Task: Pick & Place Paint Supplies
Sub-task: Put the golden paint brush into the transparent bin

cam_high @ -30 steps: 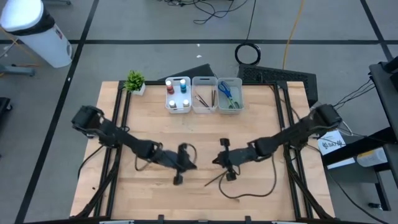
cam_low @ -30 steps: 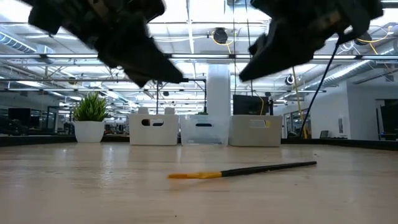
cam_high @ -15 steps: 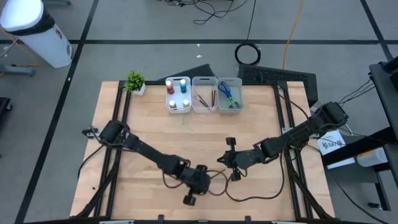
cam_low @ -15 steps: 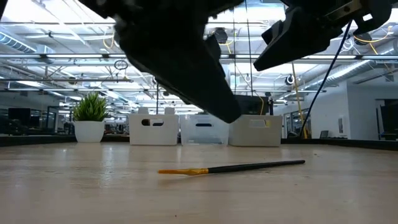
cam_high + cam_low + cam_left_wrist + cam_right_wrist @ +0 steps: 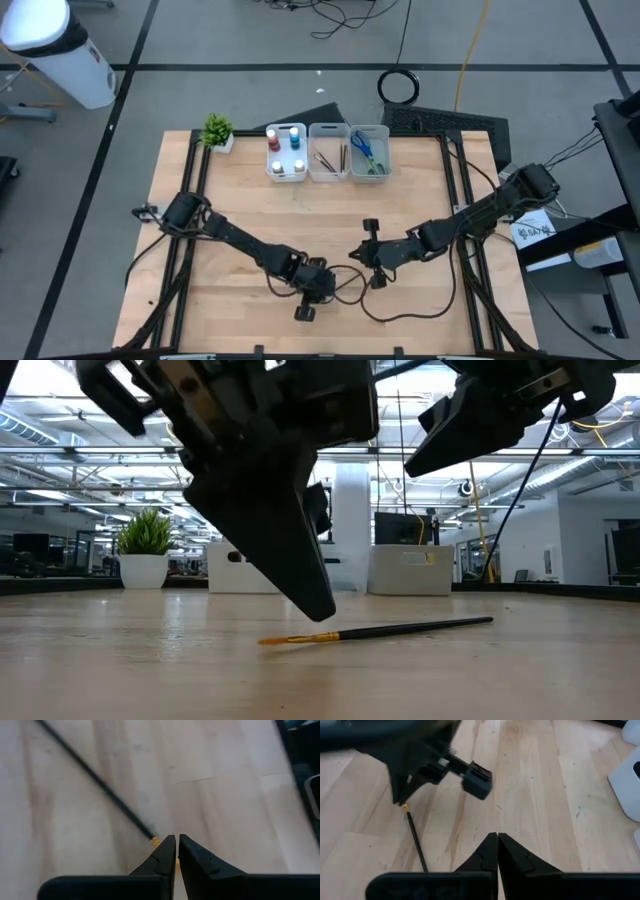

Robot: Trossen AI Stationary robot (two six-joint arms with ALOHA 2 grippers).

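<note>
A thin dark paint brush with a yellow end lies flat on the table near its front middle; it also shows as the brush in the left wrist view. My left gripper is shut and points down with its tips just above the yellow end; in the low view a small gap shows below the left gripper. My right gripper is shut and hovers higher, to the right of the brush. Bottles, brushes and scissors sit in the three bins.
The three whitish bins stand in a row at the far edge, with the potted plant to their left. A thin cable loops over the table near the right gripper. Bare wood lies between the arms and the bins.
My left gripper has swung toward the table's right and near edge and come down over the brush's yellow end, staying shut. The brush has shifted slightly toward the table's left. My right gripper has risen a little.
</note>
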